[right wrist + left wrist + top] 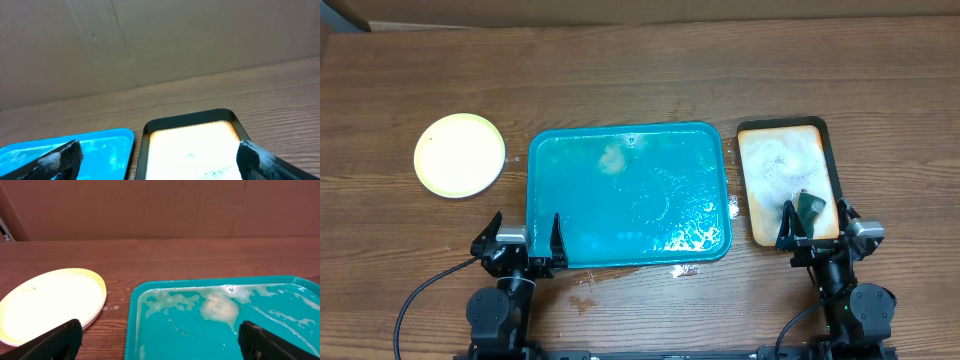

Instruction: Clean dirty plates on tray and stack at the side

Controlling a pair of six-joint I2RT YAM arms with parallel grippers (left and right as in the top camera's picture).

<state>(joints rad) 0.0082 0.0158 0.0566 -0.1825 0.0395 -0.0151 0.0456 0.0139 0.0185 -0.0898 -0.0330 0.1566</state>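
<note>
A pale yellow-green plate (460, 154) lies on the table left of the teal-blue tray (545, 165); whether other plates lie under it I cannot tell. No plates are on the tray, which holds soapy water and foam. In the left wrist view the plate (50, 302) is at left and the tray (150, 330) at right. My left gripper (528, 238) is open and empty at the tray's near left corner. My right gripper (813, 226) is open and empty over the near end of the small tray. The teal tray's corner also shows in the right wrist view (107, 142).
A smaller black-rimmed tan tray (825, 140) with suds stands right of the teal tray, with a dark green sponge (809, 207) at its near end. It also shows in the right wrist view (165, 127). Water drops lie on the wood by the teal tray's front edge.
</note>
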